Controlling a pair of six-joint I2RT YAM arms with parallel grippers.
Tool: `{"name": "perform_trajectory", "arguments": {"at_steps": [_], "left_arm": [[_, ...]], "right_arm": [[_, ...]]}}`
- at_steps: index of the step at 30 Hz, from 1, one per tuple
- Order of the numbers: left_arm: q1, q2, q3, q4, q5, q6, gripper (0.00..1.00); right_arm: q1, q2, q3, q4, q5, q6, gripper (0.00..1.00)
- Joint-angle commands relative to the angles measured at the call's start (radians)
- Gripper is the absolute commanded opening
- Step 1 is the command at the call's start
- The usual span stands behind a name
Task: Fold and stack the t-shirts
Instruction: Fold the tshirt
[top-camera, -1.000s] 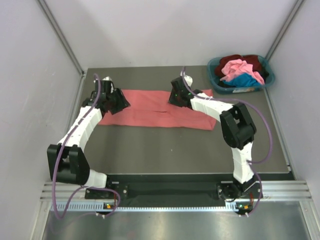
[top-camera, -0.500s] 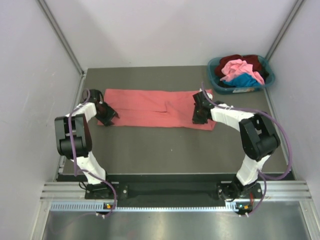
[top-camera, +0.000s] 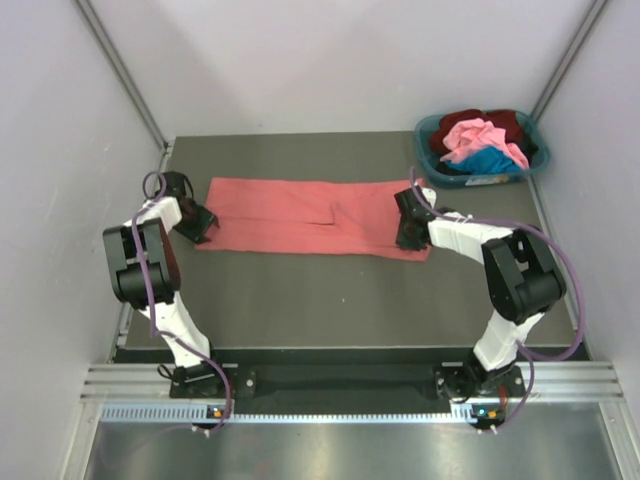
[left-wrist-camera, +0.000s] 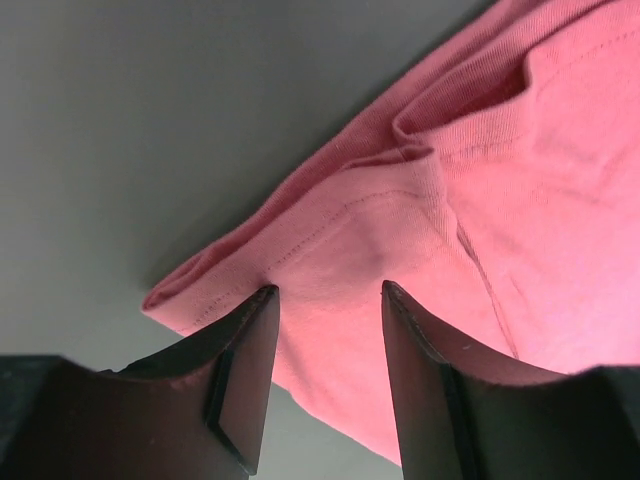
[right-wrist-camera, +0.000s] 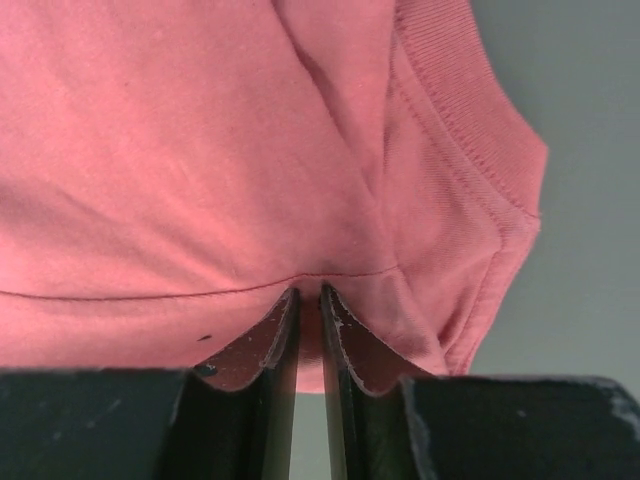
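- On dark-grey worktop (top-camera: 340, 290), centre: large salmon-red cloth t-shirt (top-camera: 300, 212).
- Far right corner: teal plastic basket (top-camera: 424, 133) holding pink, maroon, blue cloth t-shirts (top-camera: 478, 135).
- Left tool (left-wrist-camera: 325, 290) at spread shirt's left end, right tool (right-wrist-camera: 308, 292) at right.

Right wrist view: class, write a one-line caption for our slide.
The right gripper smooths the edge of the salmon-red t-shirt lying on the grey table.

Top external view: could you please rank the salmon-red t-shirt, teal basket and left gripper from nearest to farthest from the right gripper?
1. salmon-red t-shirt: the right gripper touches its right end.
2. teal basket: far right corner.
3. left gripper: shirt's left end.
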Motion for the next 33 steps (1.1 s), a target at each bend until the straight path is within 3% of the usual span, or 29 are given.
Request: {"name": "perform_trajectory", "arguments": {"at_steps": [1, 6, 9, 14, 18, 21, 26, 31, 33], "left_arm": [[0.028, 0.085, -0.023, -0.049, -0.195, 0.027, 0.52], [0.027, 0.054, -0.02, -0.084, -0.198, 0.03, 0.5], [0.019, -0.056, -0.068, -0.087, -0.161, 0.035, 0.5], [0.019, -0.22, -0.045, -0.124, -0.137, 0.1, 0.53], [-0.004, -0.24, -0.029, -0.032, 0.09, 0.188, 0.53], [-0.08, -0.142, 0.059, -0.026, 0.191, 0.243, 0.54], [-0.223, 0.184, 0.431, -0.244, 0.098, 0.361, 0.53], [-0.231, 0.299, 0.514, -0.187, 0.055, 0.334, 0.53], [-0.229, 0.327, 0.521, -0.184, -0.023, 0.32, 0.54]], "right_arm": [[-0.027, 0.006, -0.041, -0.069, 0.145, -0.051, 0.16], [-0.016, -0.025, -0.017, -0.051, 0.115, -0.108, 0.19], [-0.008, -0.048, -0.004, -0.028, -0.029, -0.155, 0.23], [-0.004, -0.089, 0.072, -0.094, -0.074, -0.099, 0.26], [-0.007, -0.082, 0.126, -0.094, -0.097, -0.016, 0.28], [-0.017, -0.025, 0.187, -0.092, -0.1, 0.059, 0.29], [-0.07, 0.114, 0.373, -0.155, -0.039, 0.176, 0.25], [-0.113, 0.165, 0.414, -0.185, -0.021, 0.383, 0.24], [-0.119, 0.188, 0.411, -0.186, 0.001, 0.421, 0.26]]}}
